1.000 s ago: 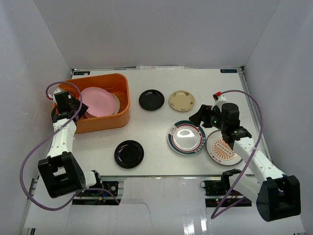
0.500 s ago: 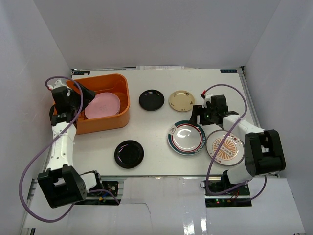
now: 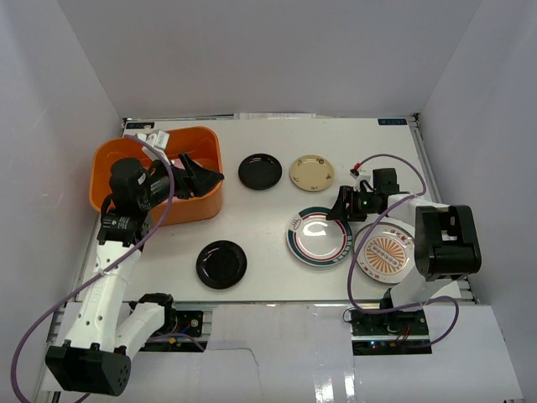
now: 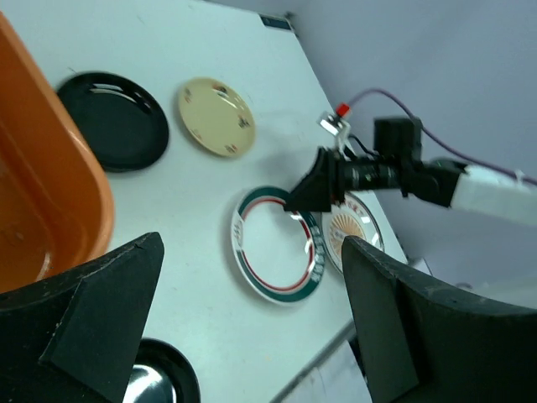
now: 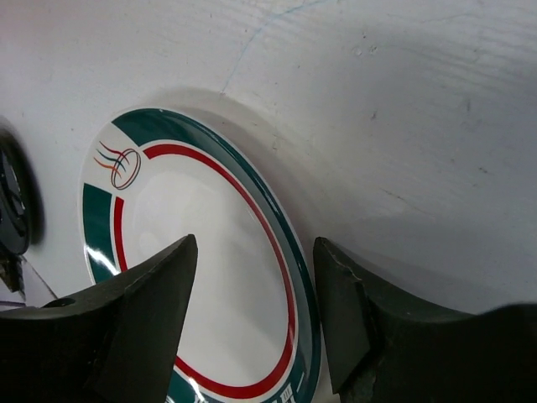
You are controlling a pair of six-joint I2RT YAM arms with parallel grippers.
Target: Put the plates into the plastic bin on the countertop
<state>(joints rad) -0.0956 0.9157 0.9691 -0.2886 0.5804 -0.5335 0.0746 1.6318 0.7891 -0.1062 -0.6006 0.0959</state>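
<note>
The left fingers [image 3: 195, 168] hang over the right half of the orange rounded-rectangular plastic bin [image 3: 189, 207], which stands at the far left of the flat white worktop [image 3: 277, 138]. They are spread wide apart with nothing between them. The left wrist view shows the same wide gap, with the bin's wall [image 4: 50, 193] at the left edge. From above, the arm hides part of what lies inside the bin.

Five plates lie flat on the worktop outside the bin. A glossy black round plate [image 3: 260, 171] sits just right of the bin, and a cream round plate [image 3: 312, 173] lies beside it. A second glossy black plate [image 3: 221, 264] sits near the front edge. The white plate with a green and red rim [image 3: 320, 237] lies right of centre, and the white plate with an orange sunburst [image 3: 384, 254] is just to its right.

The right fingers [image 3: 342, 204] are low at the far right edge of the green and red rimmed plate [image 5: 193, 277]. In the right wrist view they are parted, with the plate's rim in the gap between them. They are not closed on it, and I cannot tell whether they touch it.
</note>
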